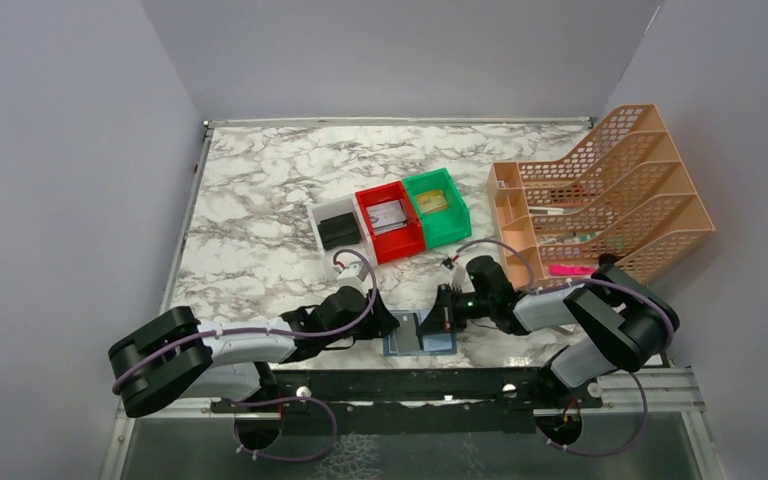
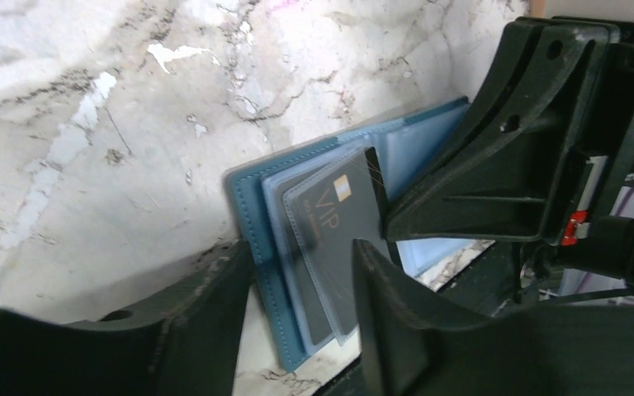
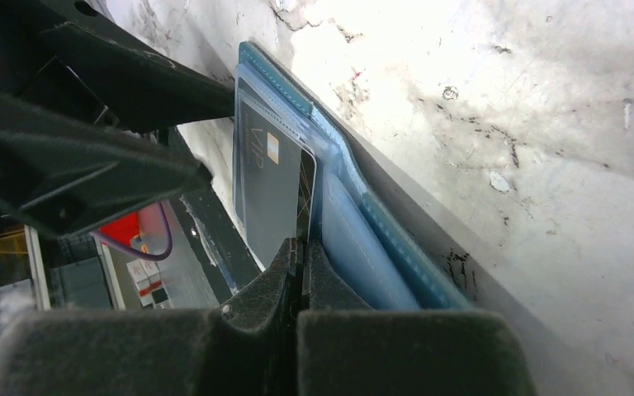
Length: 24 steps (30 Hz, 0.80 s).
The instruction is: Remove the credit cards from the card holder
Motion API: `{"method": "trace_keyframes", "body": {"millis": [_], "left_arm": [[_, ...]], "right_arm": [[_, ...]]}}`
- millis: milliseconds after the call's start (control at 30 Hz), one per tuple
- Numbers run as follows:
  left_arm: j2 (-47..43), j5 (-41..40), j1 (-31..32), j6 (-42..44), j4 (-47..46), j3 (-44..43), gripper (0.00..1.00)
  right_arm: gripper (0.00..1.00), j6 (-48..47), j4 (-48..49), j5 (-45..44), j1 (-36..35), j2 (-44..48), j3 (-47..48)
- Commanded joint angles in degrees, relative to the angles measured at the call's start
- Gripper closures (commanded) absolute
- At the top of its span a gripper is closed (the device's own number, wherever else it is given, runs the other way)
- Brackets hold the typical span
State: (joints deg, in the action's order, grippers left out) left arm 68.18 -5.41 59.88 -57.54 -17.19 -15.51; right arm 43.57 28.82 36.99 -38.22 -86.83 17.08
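Observation:
The teal-blue card holder (image 1: 422,340) lies open at the table's front edge. In the left wrist view the card holder (image 2: 252,210) shows a clear pocket with a dark "VIP" credit card (image 2: 334,227) in it. My left gripper (image 2: 301,252) is open; one finger is at the holder's outer edge and the other lies over the pocket. My right gripper (image 3: 301,247) is shut on the edge of that dark card (image 3: 268,186), beside the light blue inner panels of the card holder (image 3: 396,243). From above, the left gripper (image 1: 388,325) and the right gripper (image 1: 438,318) meet over the holder.
Behind the holder stand a white tray (image 1: 332,212) with a flat black wallet, a red bin (image 1: 390,222) and a green bin (image 1: 438,205). An orange file rack (image 1: 600,195) fills the right side. The black mounting rail (image 1: 410,380) runs just in front of the holder.

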Motion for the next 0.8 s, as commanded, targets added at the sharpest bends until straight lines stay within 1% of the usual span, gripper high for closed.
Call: {"method": "trace_keyframes", "body": {"millis": [0, 67, 267, 400, 467, 500, 633, 767], "left_arm": [[4.1, 5.2, 0.4, 0.3, -1.3, -0.1, 0.55], [4.7, 5.4, 0.3, 0.6, -1.4, -0.4, 0.61], [3.5, 5.7, 0.5, 3.0, -1.5, -1.8, 0.73], [3.1, 6.7, 0.4, 4.8, -1.4, -2.3, 0.88], [2.9, 6.7, 0.5, 5.0, -1.4, -2.1, 0.97], [2.8, 6.6, 0.5, 4.9, -1.3, -1.8, 1.00], [1.7, 4.9, 0.5, 3.7, 0.3, -0.5, 1.00], [-0.3, 1.7, 0.4, 3.6, 4.5, -0.3, 1.00]], "right_arm": [[0.99, 0.0, 1.7, 0.1, -0.6, -2.8, -1.3], [0.99, 0.6, 2.8, 0.2, -0.6, -3.1, -1.8], [0.99, 1.3, 3.9, 0.1, -0.6, -3.9, -2.2], [0.99, 2.5, 4.7, -0.9, -0.6, -3.5, -2.7], [0.99, 2.6, 3.8, -1.6, -0.6, -2.6, -2.6], [0.99, 2.5, 3.0, -2.3, -0.6, -1.8, -2.6], [0.99, 1.9, -3.8, -6.9, -0.6, 3.1, -2.4], [0.99, 1.7, -12.7, -12.6, -0.6, 9.3, -3.0]]}}
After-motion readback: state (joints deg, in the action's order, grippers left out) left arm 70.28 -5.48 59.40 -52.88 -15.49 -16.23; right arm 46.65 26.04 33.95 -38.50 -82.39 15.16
